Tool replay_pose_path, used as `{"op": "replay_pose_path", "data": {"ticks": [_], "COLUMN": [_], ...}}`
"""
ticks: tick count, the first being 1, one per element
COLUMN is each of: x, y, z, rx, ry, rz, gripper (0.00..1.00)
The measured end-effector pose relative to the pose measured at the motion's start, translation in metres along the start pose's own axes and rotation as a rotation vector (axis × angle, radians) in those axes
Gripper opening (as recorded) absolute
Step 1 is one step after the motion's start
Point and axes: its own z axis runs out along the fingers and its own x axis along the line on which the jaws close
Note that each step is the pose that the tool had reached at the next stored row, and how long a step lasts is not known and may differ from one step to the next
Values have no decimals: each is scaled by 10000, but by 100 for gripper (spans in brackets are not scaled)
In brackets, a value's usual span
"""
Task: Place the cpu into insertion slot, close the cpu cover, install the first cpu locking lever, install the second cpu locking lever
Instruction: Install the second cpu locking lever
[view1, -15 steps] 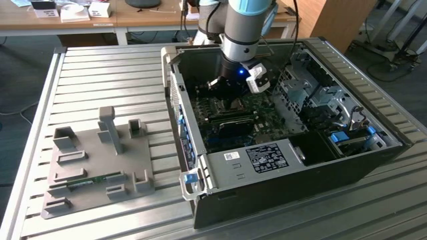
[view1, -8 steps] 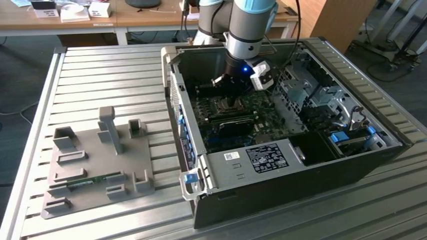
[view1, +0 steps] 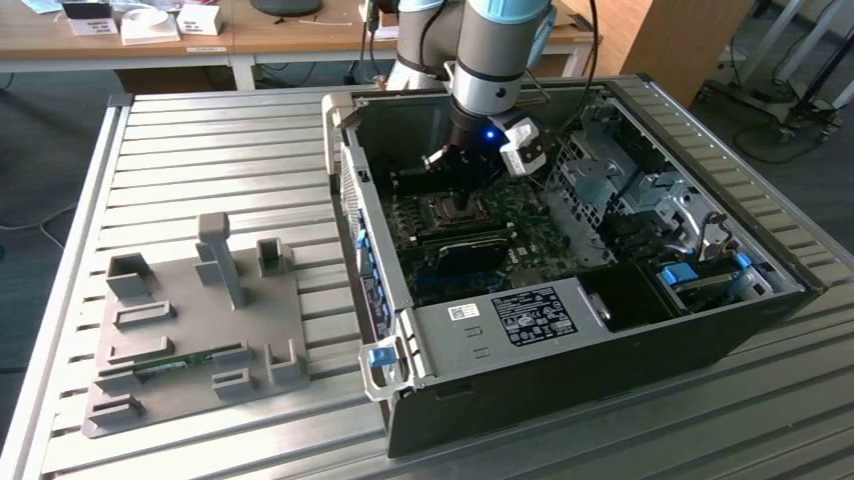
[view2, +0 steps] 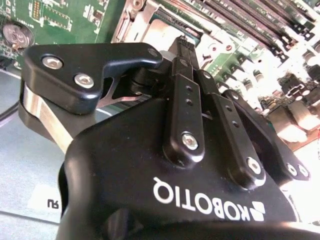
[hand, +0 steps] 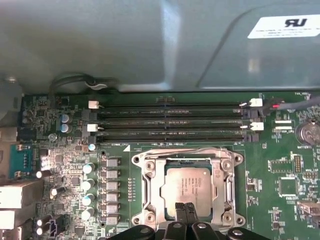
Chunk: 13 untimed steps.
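Nearest the camera in the exterior view, a grey fixture plate (view1: 187, 330) with upright blocks is seen lying on the slatted metal table (view1: 200, 140), toward that view's left and well apart from the work. Beside it, on that view's right, the open grey computer case (view1: 561, 330) is laid on its side, with the green motherboard (view1: 467, 235) exposed inside.

Farther in, the arm (view1: 487, 50) is lowered into the case, and the gripper (hand: 187, 212) is held directly over the board. In the first wrist view its fingertips (hand: 184, 210) are pressed together, clenched with nothing seen between them, and they are placed at the edge of the cpu (hand: 187, 186); whether they touch it cannot be told. The cpu is seated flat in the insertion slot (hand: 187, 187), and the cpu cover (hand: 150, 192) is laid down around it as a silvery frame, the chip showing through its square opening.

Beyond the slot, four long black memory slots (hand: 170, 122) are ranged side by side, and past them the grey inner wall of the case (hand: 125, 45) is seen.
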Motion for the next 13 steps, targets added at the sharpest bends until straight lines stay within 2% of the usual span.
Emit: {"op": "replay_pose_path", "data": {"ticks": [3, 6, 13], "x": [-4, -47, -50], "y": [21, 44, 51], "z": [1, 4, 5], "rx": [-5, -5, -5], "ry": [8, 9, 8], "rz": [-143, -146, -147], "gripper": [11, 11, 11]}}
